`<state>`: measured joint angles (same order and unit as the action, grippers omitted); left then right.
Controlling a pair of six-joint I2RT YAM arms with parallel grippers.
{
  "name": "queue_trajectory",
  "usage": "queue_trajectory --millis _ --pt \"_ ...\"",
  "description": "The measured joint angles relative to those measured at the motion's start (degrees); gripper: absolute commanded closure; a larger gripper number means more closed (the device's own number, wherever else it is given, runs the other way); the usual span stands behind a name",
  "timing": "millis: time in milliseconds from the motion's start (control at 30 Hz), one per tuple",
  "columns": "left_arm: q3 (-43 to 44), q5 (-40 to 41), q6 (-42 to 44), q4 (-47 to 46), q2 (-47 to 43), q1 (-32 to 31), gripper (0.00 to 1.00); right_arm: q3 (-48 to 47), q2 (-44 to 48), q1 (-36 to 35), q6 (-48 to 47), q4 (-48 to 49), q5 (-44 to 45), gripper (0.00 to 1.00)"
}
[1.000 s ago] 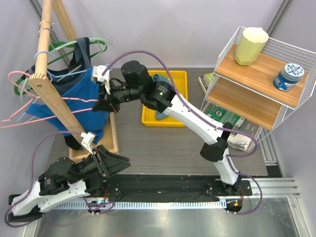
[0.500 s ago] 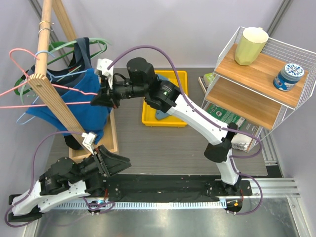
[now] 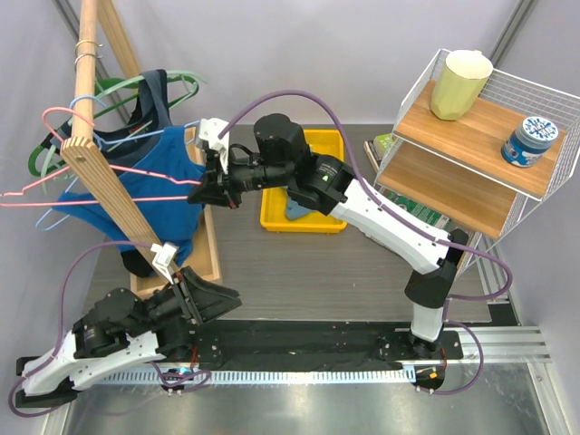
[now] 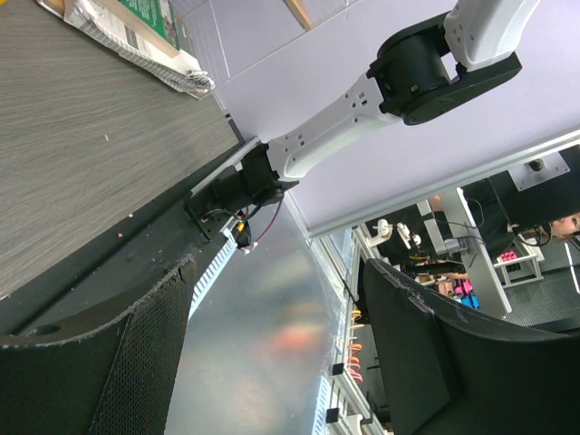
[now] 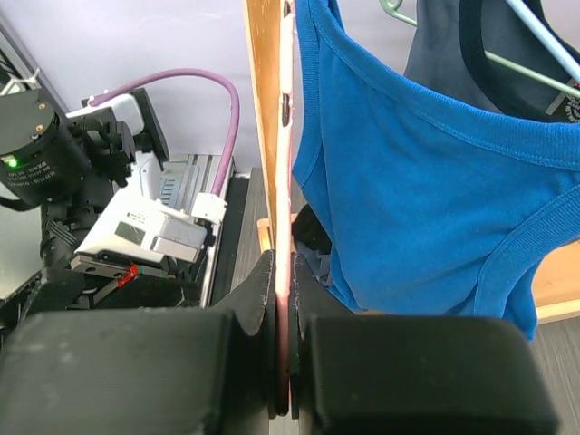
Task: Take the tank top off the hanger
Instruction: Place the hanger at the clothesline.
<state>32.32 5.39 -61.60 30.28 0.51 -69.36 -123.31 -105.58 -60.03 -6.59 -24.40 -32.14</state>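
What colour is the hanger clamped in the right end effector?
Pink hanger, clearest in the right wrist view.

Two tank tops (image 3: 168, 204) (blue, navy), one yellow tray (image 3: 281, 225).

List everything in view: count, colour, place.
tank top: 1, blue, hanging at the rack
second top: 1, dark navy, hanging behind it
pink hanger: 1, pink, across the blue top
green hanger: 1, green, on the rod behind
rack: 1, wood, far left
tray: 1, yellow, centre back
shelf: 1, white wire with wooden boards, right
cup: 1, cream, upper board
tin: 1, blue, upper board
book: 1, green, under the shelf
left gripper: 1, black, open, near edge
right gripper: 1, black, shut on the pink hanger
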Motion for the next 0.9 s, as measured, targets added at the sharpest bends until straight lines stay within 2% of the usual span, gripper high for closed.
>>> queue_trajectory --millis 700,900 --pt "0.0 0.9 -0.1 0.0 0.0 0.0 0.24 4.1 0.2 0.4 -1.9 -1.5 -1.6 0.99" --pt "0.0 1.0 -0.1 0.0 0.0 0.0 0.24 4.5 0.2 0.3 -2.7 -1.9 -1.6 0.95"
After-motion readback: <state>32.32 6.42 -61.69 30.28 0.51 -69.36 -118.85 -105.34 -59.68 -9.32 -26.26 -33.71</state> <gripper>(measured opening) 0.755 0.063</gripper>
